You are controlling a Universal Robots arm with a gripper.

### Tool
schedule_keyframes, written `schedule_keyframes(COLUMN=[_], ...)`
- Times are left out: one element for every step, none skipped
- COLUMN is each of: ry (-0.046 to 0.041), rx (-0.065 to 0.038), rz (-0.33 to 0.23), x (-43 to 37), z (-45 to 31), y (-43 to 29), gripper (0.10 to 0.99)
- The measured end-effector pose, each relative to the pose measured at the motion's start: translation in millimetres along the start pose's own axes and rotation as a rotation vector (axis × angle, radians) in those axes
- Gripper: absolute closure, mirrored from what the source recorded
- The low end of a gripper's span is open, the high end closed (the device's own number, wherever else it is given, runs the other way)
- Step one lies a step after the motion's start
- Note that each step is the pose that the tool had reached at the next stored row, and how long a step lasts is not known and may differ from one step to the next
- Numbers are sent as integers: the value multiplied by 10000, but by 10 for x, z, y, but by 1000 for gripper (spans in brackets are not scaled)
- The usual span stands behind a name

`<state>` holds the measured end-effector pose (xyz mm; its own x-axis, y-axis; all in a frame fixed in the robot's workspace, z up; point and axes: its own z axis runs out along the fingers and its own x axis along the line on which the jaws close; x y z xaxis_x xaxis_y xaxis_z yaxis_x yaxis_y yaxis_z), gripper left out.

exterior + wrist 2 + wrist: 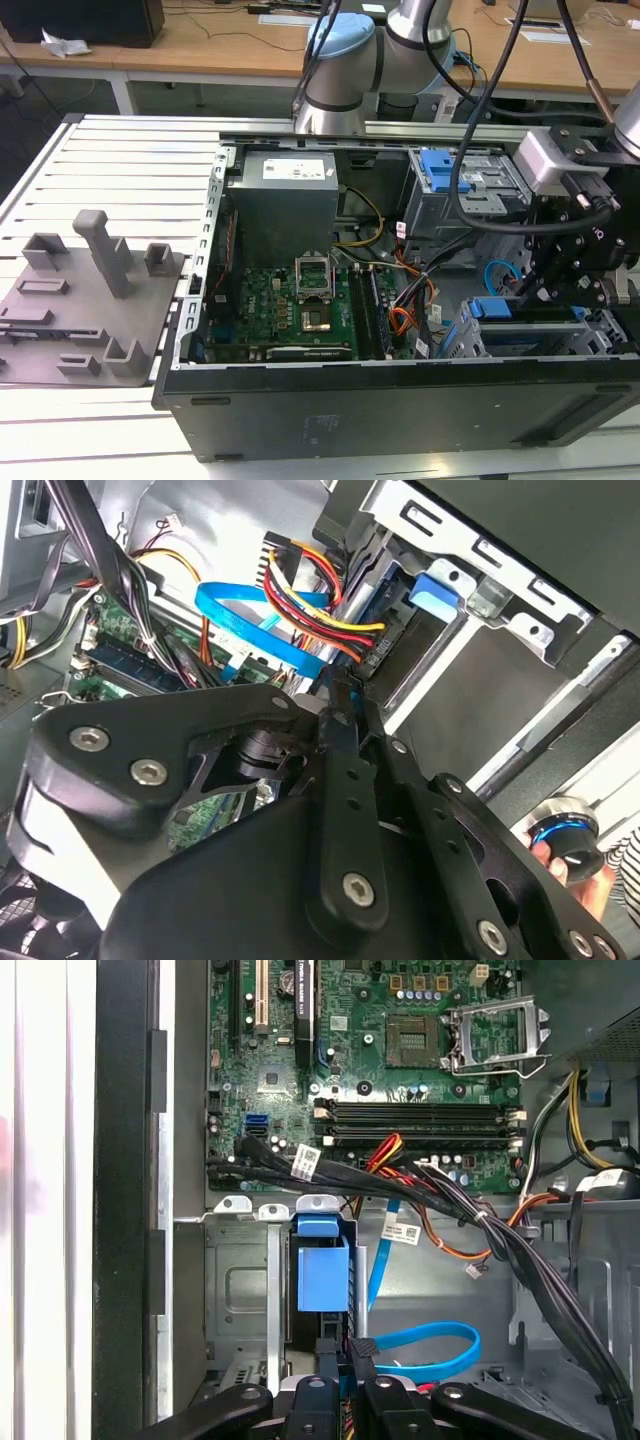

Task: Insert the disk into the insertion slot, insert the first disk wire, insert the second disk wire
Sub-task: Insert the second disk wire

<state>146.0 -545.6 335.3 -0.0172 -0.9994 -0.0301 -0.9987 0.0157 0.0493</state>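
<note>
We see the open computer case lying on its side on the slatted desk, with the arm's gripper lowered into the end of the case at the exterior view's right. Beside the case, toward the exterior view's left, a grey plastic fixture rests on the desk.

The disk already sits inside the drive cage; we make out its blue carrier standing in the silver sheet-metal frame in the first wrist view, and the blue tab at the cage mouth in the second wrist view. The cage occupies the corner of the case nearest the gripper.

In both wrist views the jaws are drawn close together, pinching a small dark plug right at the end of the disk. The light-blue cable loops away from that plug across the case floor toward the green board. The bundle of orange, red and black wires runs just beside the blue cable to the end of the disk; we cannot tell whether its plug is fully seated.

At the edge of the second wrist view, a person's hand holds a small round knob.
</note>
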Motion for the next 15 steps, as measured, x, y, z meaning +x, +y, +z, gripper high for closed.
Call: schedule_keyframes(ry=[-2,-5,-8,-18,-11,-4,-11,-10,-7,-7,-6,-6,-7,-6,-6], rx=[0,1,0,0,-1,0,0,0,0,0,0,0,0,0,0], rz=[0,0,0,0,0,1,2,1,1,1,1,0,1,1,1], x=[1,0,0,1,1,2,2,0,-2,-3,-4,-8,-13,-17,-17], z=[2,3,4,10,6,-2,-31,-74,-130,-162,-200,-234,-273,-340,-363], y=[0,0,0,0,0,1,2,5,7,9,10,12,14,17,18], gripper=[922,922,922,910,851,851,851,851,851,851,851,851,863,980,980])
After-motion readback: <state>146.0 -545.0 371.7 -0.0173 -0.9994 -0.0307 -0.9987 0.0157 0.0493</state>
